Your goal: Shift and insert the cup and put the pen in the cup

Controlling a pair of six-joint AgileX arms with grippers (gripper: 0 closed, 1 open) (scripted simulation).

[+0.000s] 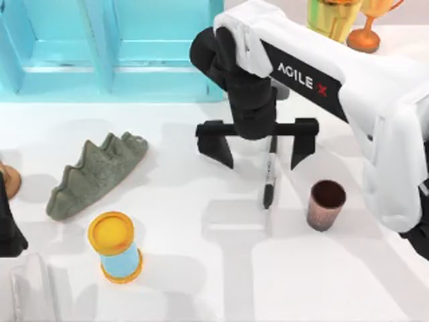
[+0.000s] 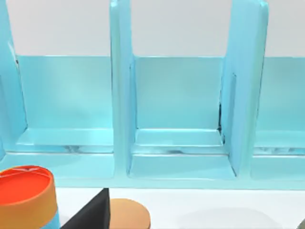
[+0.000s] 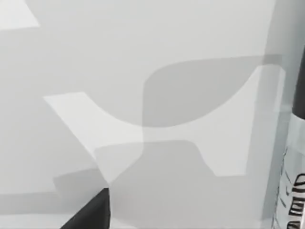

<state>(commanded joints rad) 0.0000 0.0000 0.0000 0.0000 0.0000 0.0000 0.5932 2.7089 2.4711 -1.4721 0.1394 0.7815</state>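
Observation:
The pen [image 1: 269,176] lies flat on the white table, a slim black marker with a pale band round its middle. My right gripper [image 1: 261,153] hangs open just above it, black fingers spread wide on either side of the pen's upper half, holding nothing. The pen sits nearer the finger on the cup's side. The cup [image 1: 326,204], a small reddish-brown tumbler with a dark inside, stands upright to the right of the pen's tip. In the right wrist view the pen [image 3: 296,181] runs along the edge and one fingertip [image 3: 90,212] shows. My left arm [image 1: 8,225] is parked at the table's left edge.
A light blue shelf rack [image 1: 107,54] spans the back left. A grey-green jagged piece [image 1: 94,174] and a blue cylinder with yellow-orange ends [image 1: 115,248] occupy the left half. Gold trophy goblets [image 1: 332,17] stand at the back right. A brown object [image 1: 8,181] sits at the left edge.

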